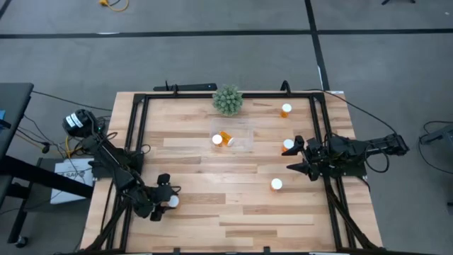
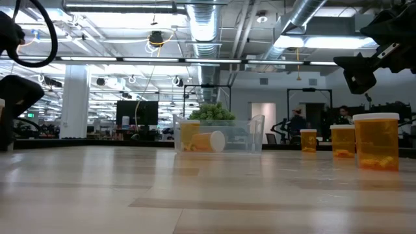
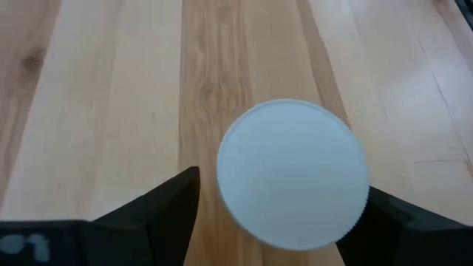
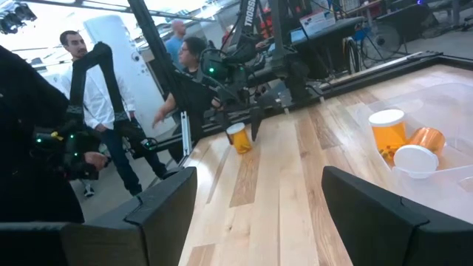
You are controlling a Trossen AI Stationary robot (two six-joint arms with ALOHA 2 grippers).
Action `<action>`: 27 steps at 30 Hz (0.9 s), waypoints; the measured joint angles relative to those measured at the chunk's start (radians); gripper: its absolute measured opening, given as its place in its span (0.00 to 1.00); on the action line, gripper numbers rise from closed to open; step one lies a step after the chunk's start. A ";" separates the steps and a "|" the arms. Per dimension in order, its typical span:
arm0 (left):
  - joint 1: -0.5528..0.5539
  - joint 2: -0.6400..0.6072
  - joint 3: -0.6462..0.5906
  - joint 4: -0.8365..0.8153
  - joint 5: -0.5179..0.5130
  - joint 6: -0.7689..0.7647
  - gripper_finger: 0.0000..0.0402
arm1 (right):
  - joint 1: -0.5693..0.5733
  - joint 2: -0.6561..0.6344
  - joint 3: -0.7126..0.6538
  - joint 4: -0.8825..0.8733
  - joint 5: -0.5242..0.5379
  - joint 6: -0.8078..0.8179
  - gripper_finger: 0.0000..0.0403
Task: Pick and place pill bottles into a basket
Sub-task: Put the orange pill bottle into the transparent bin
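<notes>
One orange pill bottle with a white cap (image 3: 292, 174) stands on the wood near the table's near left corner (image 1: 173, 201). My left gripper (image 3: 284, 218) points down over it, open, with one finger on each side of the cap. My right gripper (image 1: 292, 158) hovers open and empty at the right, close to another bottle (image 1: 288, 145). Two more bottles stand at the far right (image 1: 286, 110) and near right (image 1: 276, 184). The clear basket (image 1: 244, 145) in the middle holds two bottles (image 1: 217, 139) (image 1: 227, 136).
A spiky green plant (image 1: 227, 100) sits at the far edge, behind the basket. A black frame (image 1: 141, 120) runs along the table's sides. People (image 4: 111, 111) stand beyond the table's left side in the right wrist view.
</notes>
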 joint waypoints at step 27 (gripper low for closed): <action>0.222 0.000 0.000 0.222 -0.085 0.128 0.40 | 0.000 0.000 0.000 0.000 0.000 0.000 0.71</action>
